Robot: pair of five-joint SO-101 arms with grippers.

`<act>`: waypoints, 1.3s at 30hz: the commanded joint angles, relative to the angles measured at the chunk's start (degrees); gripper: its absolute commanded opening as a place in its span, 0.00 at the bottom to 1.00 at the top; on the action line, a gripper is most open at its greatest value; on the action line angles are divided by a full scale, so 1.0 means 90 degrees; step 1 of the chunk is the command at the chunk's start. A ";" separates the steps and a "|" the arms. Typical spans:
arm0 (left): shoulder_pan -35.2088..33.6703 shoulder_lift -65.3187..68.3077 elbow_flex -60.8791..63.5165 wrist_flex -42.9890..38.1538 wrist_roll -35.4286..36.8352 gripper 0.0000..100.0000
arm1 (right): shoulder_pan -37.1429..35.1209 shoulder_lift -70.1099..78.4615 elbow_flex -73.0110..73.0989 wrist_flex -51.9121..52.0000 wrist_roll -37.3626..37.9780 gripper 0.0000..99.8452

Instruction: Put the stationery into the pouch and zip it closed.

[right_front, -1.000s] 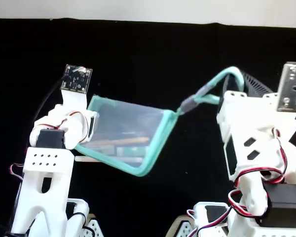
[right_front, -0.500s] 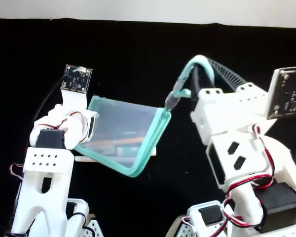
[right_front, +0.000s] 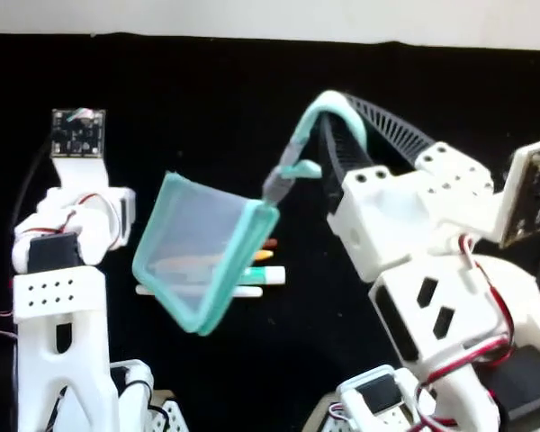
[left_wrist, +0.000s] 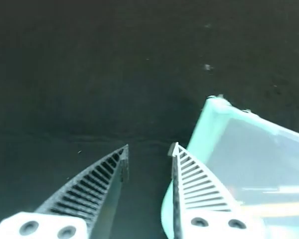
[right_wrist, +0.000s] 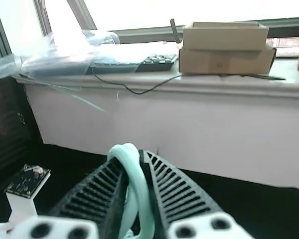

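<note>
Mostly translucent, the teal-trimmed pouch (right_front: 194, 245) hangs tilted.

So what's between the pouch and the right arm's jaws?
A mint strap with a grey clip joins the pouch to the right arm's jaws, clamped on it, in the high view.

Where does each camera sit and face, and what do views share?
High view: fixed above, looking down on table, both arms, hanging pouch, pens.
Left wrist view: on left arm, facing table past its open left claw, pouch beside.
Right wrist view: on right arm, facing a windowsill past right claw shut on strap.
Shared: pouch, high and left wrist.
</note>
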 commanded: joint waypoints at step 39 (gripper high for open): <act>-0.3482 -0.0054 0.0718 0.0410 0.0029 0.16 | -0.4215 0.5895 -0.6735 -0.0054 0.1827 0.01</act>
